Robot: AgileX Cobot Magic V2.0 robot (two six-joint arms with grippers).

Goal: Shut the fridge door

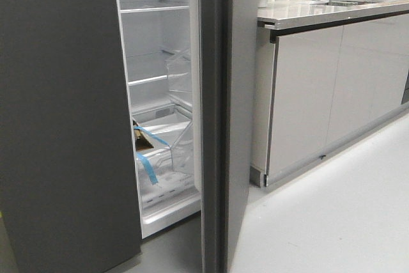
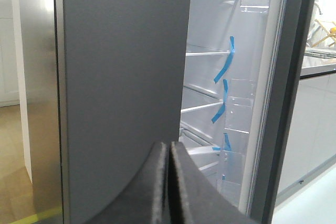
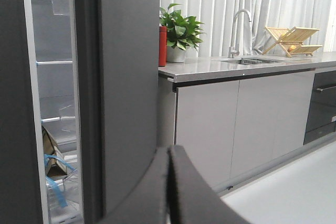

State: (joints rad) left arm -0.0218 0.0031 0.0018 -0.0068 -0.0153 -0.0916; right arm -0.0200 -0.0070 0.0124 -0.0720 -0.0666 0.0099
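The fridge door [image 1: 220, 126] stands open, edge-on to the front view, its grooved thick edge facing me and its white inner rim toward the fridge interior [image 1: 160, 94]. It also shows in the right wrist view [image 3: 126, 77] and the left wrist view [image 2: 294, 77]. My left gripper [image 2: 169, 145] is shut and empty, in front of the fridge's other dark-grey panel [image 2: 126, 77] near its edge. My right gripper [image 3: 169, 150] is shut and empty, in front of the door's outer face; I cannot tell whether it touches. Neither gripper shows in the front view.
Glossy pale-grey cabinets [image 1: 332, 94] under a grey countertop [image 1: 319, 12] stand right of the door. A plant [image 3: 181, 32], red canister [image 3: 163, 45], faucet [image 3: 239, 24] and wooden rack [image 3: 291, 38] are on it. Shelves, clear bins and blue tape [image 1: 147, 164] are inside the fridge.
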